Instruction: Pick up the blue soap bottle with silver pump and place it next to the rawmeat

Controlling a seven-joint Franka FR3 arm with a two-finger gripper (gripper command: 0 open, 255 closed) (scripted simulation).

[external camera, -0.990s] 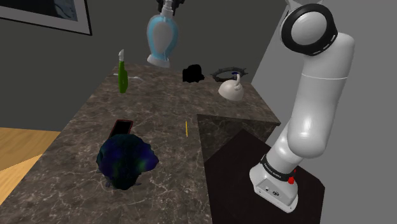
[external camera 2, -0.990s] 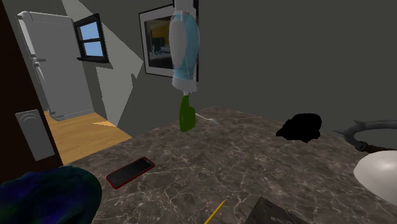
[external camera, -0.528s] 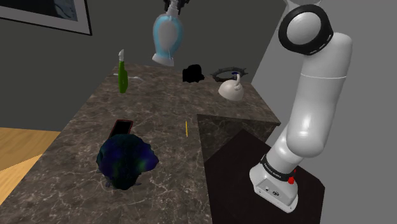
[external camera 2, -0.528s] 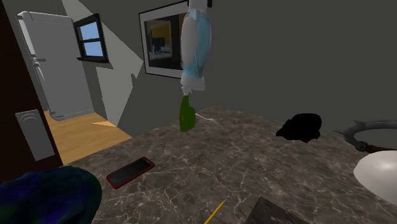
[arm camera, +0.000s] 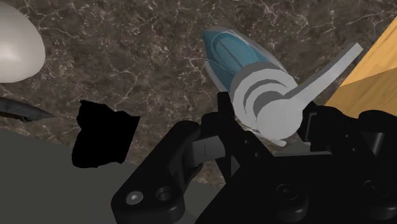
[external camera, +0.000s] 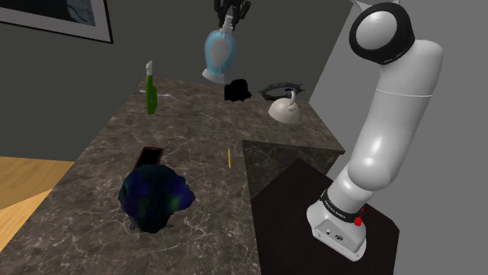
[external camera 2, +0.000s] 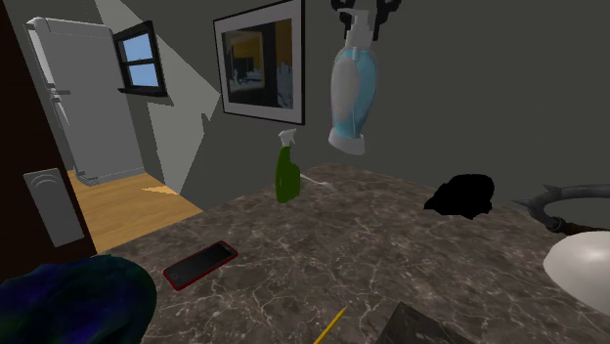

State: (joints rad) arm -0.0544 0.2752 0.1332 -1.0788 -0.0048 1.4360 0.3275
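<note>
claw (external camera: 232, 19) clasps soap bottle (external camera: 218, 53); wrist view shows pump (arm camera: 270, 102)

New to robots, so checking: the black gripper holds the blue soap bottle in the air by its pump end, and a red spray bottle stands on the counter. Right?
Almost. The spray bottle is green, not red; the second exterior view shows it standing on the counter. The gripper does hold the blue soap bottle in the air by its pump end.

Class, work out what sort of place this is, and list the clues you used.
Probably a home kitchen: a dark stone-patterned countertop, what looks like a tall grey fridge beside a small window, and a green spray bottle on it.
</note>
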